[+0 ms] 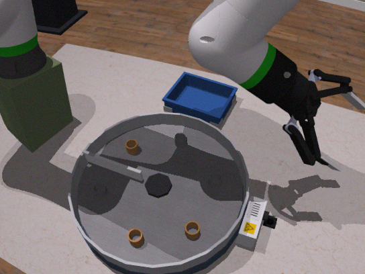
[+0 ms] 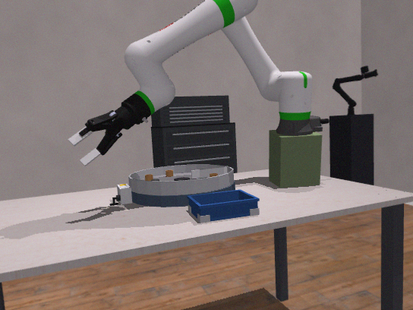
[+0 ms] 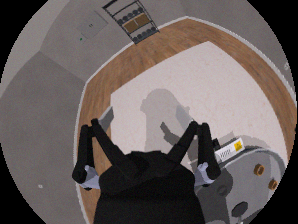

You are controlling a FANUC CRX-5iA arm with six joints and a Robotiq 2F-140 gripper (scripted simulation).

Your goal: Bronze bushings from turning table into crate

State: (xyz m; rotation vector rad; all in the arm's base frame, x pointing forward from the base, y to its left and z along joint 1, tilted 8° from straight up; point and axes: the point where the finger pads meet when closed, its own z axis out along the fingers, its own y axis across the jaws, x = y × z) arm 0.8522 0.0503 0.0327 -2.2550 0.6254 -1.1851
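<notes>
The round grey turning table carries three bronze bushings: one at the back left and two at the front. A dark steel bushing stands in shadow at the back; other steel ones are too faint to make out. The blue crate sits empty behind the turning table, and it also shows in the exterior view. My gripper is open and empty. It hangs in the air off the right side of the turning table, well above the table top, as the exterior view shows.
A fixed grey bar reaches from the rim to the black hub. A control box with a yellow warning label sticks out at the rim's right. The arm's green pedestal stands at the left. A black cabinet stands behind.
</notes>
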